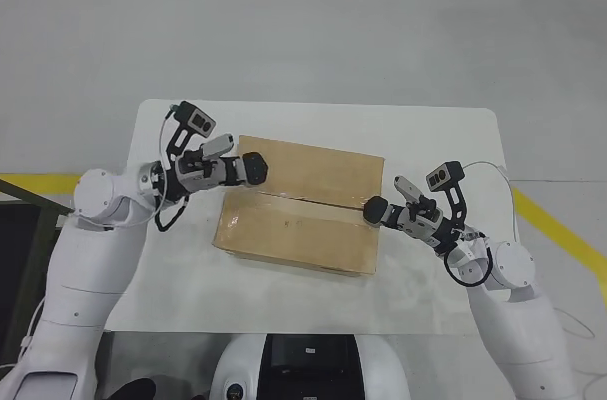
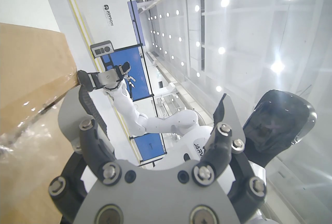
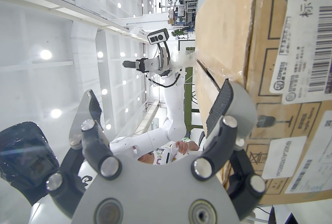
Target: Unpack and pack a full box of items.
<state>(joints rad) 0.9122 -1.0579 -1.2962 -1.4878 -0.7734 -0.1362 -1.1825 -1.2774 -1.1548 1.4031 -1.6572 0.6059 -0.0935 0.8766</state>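
Observation:
A shut cardboard box lies in the middle of the white table, its two top flaps meeting at a taped seam. My left gripper hovers at the box's left end over the top, open with nothing between its fingers; in the left wrist view the left gripper has no finger against the box. My right gripper is at the right end by the seam, also open. In its wrist view the right gripper has one finger at the top edge of the box, above the printed labels.
Bare table surface lies on all sides of the box, widest at the far right and near front. A yellow floor line runs past the table's right side. Each wrist view shows the other arm's gripper across the box.

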